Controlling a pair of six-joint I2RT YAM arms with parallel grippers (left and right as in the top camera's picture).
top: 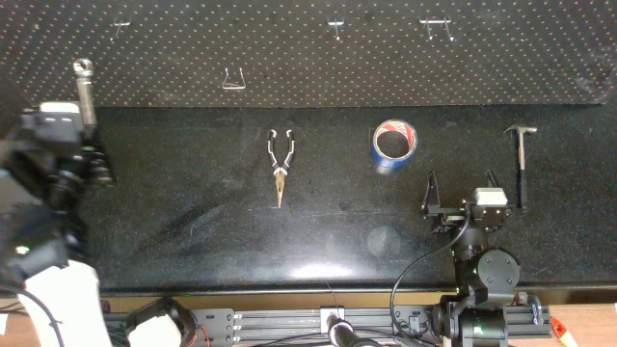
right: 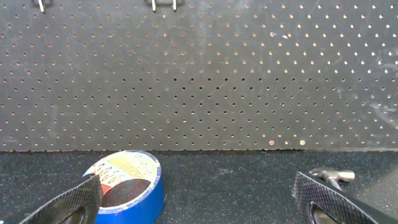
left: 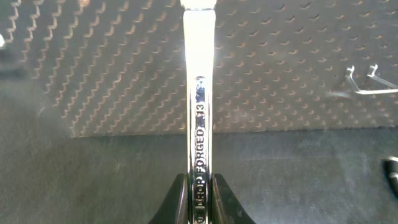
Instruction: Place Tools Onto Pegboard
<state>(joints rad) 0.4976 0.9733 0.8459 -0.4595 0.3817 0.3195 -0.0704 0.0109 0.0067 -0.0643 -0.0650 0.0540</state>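
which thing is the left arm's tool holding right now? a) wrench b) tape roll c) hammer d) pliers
a: the left tool is shut on the shaft of the wrench, while the pliers, tape roll and hammer lie ungripped in front of the pegboard.

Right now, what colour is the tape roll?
The tape roll is blue; the right wrist view shows it best.
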